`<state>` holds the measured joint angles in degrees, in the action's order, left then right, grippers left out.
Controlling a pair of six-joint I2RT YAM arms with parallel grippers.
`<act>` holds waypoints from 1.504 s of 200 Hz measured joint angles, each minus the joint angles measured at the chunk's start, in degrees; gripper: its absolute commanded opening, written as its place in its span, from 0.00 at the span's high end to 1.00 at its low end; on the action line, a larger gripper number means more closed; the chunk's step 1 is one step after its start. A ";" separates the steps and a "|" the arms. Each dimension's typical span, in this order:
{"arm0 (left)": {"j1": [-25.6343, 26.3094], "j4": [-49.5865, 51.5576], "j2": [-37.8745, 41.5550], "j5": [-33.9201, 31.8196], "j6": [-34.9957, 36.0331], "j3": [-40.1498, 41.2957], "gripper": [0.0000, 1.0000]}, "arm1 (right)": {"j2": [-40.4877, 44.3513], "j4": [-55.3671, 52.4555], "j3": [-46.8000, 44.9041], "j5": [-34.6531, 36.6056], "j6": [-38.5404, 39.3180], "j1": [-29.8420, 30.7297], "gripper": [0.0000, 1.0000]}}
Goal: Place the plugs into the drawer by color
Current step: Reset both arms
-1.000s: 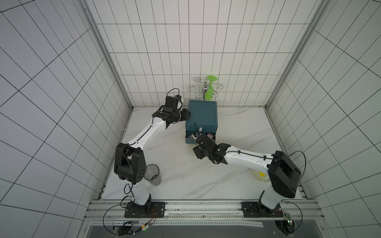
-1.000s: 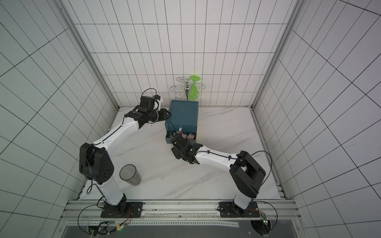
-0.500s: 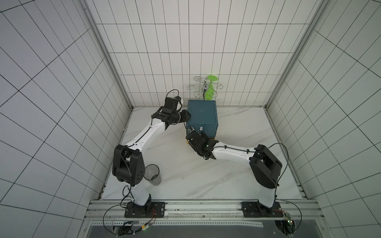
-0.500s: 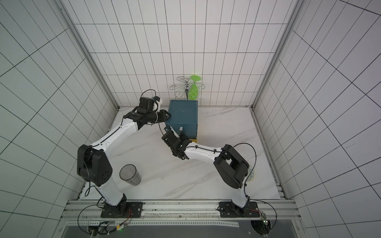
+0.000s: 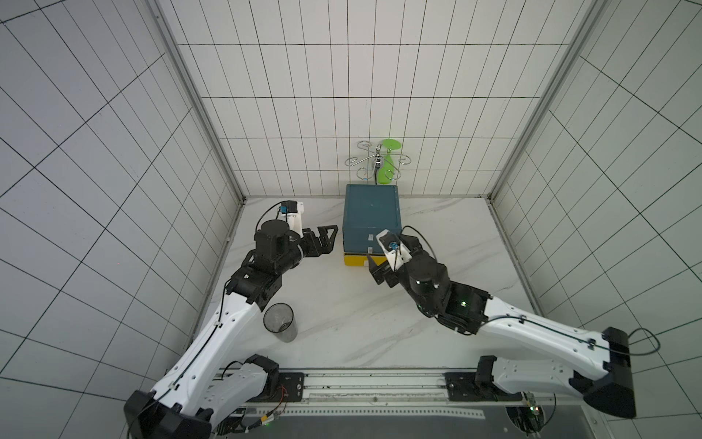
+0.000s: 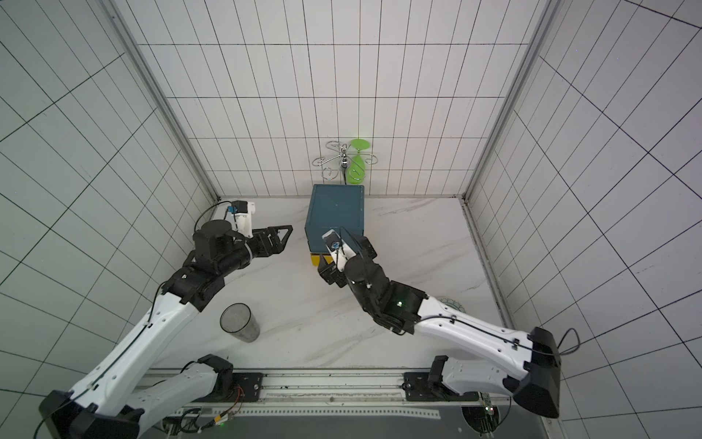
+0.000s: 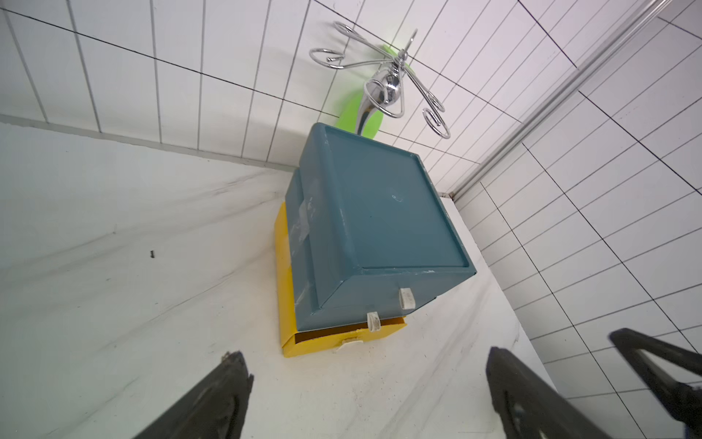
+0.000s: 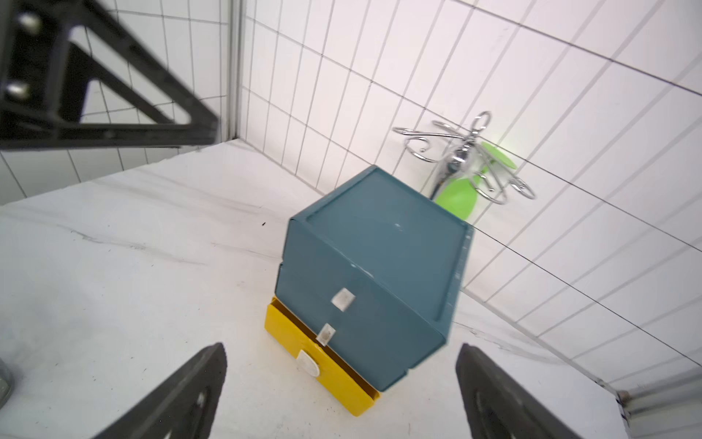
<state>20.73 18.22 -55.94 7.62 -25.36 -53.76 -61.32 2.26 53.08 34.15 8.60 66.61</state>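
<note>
No plugs show in any view. The teal drawer unit [image 5: 372,213] [image 6: 336,213] stands at the back of the table. Its yellow bottom drawer [image 5: 355,260] [image 7: 323,344] [image 8: 334,380] sticks out by a narrow gap, and the two teal drawers above it are shut. My left gripper [image 5: 332,239] [image 6: 285,238] [image 7: 366,355] hovers open and empty, to the left of the unit and clear of it. My right gripper [image 5: 391,254] [image 6: 343,256] [image 8: 342,349] is open and empty too, just in front of the yellow drawer.
A clear tumbler [image 5: 281,321] [image 6: 239,323] stands on the table beside the left arm. A chrome wire rack [image 5: 378,161] with a green glass [image 5: 387,176] is behind the unit, against the back wall. Tiled walls close in three sides.
The middle drawer, open a second ago with peach-pink shapes showing, is now pushed shut. Both grippers have opened wide and drawn back from the unit.
</note>
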 measured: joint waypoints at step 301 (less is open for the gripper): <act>-20.37 -63.32 -34.73 -18.67 20.22 29.14 0.01 | -27.06 44.48 -29.99 -28.17 -9.31 -66.27 0.01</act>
<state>0.36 -45.10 -90.67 -11.05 -5.15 -24.62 -88.38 46.74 23.09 5.98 -0.71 0.34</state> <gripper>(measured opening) 0.990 0.986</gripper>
